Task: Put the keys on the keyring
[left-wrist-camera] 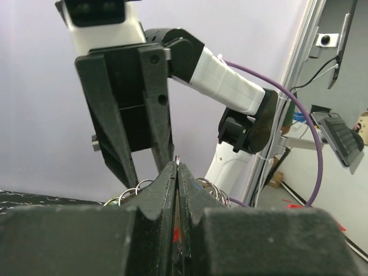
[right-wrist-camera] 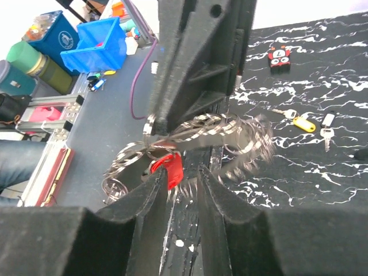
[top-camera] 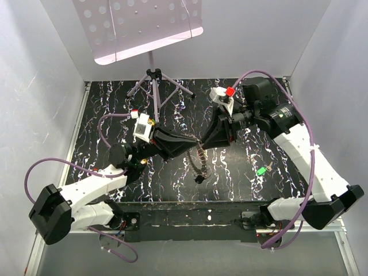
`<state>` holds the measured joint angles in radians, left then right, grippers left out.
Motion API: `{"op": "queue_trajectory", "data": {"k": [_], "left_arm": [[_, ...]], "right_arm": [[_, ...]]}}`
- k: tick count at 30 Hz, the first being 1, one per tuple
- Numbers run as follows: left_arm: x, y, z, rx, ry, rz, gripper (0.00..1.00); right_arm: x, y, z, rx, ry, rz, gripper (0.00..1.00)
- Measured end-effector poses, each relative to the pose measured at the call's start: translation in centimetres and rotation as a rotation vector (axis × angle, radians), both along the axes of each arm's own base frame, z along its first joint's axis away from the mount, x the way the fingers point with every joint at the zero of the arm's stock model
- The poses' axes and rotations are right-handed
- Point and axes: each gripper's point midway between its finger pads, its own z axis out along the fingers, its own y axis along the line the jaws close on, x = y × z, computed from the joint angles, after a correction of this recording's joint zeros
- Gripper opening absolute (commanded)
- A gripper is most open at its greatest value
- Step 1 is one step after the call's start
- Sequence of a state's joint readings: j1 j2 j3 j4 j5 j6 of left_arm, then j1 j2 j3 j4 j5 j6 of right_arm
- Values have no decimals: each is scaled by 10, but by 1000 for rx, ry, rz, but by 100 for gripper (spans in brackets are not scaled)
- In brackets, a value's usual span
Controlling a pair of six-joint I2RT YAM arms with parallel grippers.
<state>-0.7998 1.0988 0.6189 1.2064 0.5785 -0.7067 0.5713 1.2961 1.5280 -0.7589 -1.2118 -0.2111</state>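
Closest in the right wrist view, the right end effector point(right-wrist-camera: 181, 172) is standing with its fingers apart. The red key point(right-wrist-camera: 169, 168) is sitting in the gap against one finger with space on the other side, so it is not looking clamped and is risking twisting or dropping out on any nudge. Just beyond, the keyring point(right-wrist-camera: 201, 131), a tangled bunch of linked rings, is hanging blurred and probably swinging, making its split hard to meet. Behind it the left end effector point(left-wrist-camera: 177, 171) is pinching one thin loop of that keyring with fingers pressed together, and a hard push from the right could be prying the wire loose. Farther off, a yellow-headed key point(right-wrist-camera: 302, 122) and a silver key point(right-wrist-camera: 326, 131) are lying on the table point(right-wrist-camera: 339, 172), waiting unthreaded
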Motion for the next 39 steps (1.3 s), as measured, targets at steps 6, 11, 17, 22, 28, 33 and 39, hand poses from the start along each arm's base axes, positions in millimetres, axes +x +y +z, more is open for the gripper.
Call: {"op": "queue_trajectory", "data": {"k": [6, 11, 17, 22, 28, 33, 39], "left_arm": [[1, 1, 4, 40, 21, -97, 0], [-7, 5, 11, 59, 37, -183, 0], [-12, 1, 10, 105, 88, -303, 0], [-10, -8, 2, 161, 171, -389, 0], [-13, -9, 3, 184, 198, -431, 0], [-15, -9, 5, 194, 204, -453, 0], [-14, -12, -3, 224, 218, -473, 0]], "right_arm": [[-12, -17, 15, 26, -157, 8, 42], [-20, -37, 18, 21, -257, -30, 42], [-19, -51, 12, 10, -294, -74, 43], [-18, -55, 4, 0, -283, -85, 43], [-18, -57, -2, -5, -265, -89, 43], [-20, -59, -2, -5, -268, -92, 43], [-21, -61, -1, -1, -284, -97, 43]]}}
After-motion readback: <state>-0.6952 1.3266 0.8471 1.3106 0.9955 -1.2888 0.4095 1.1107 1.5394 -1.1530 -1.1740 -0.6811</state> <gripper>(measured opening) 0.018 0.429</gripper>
